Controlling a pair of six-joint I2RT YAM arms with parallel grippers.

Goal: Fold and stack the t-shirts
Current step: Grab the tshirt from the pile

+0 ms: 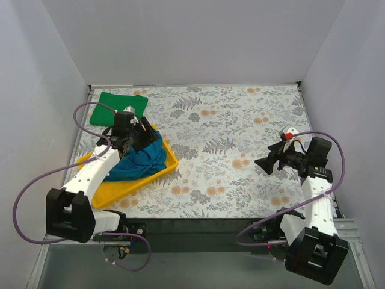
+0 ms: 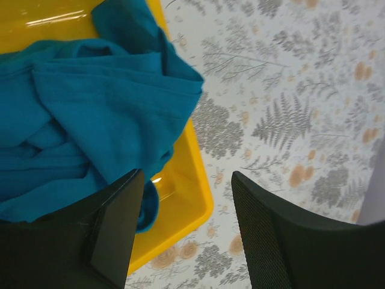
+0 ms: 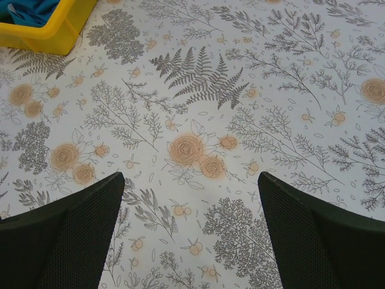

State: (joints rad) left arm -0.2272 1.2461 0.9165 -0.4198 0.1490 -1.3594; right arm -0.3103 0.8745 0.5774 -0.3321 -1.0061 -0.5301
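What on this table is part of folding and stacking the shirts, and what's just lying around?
Part of the job:
teal-blue t-shirt, crumpled in the yellow tray
green t-shirt, folded at the far left corner

Just there:
yellow tray
floral table cover

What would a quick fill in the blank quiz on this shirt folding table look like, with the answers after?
The teal-blue shirt lies crumpled in the ____ tray.
The folded shirt at the far left corner of the table is ____.
The arm reaching over the tray is the ____ one.
The right gripper has open fingers holding ____.
Missing words: yellow, green, left, nothing.
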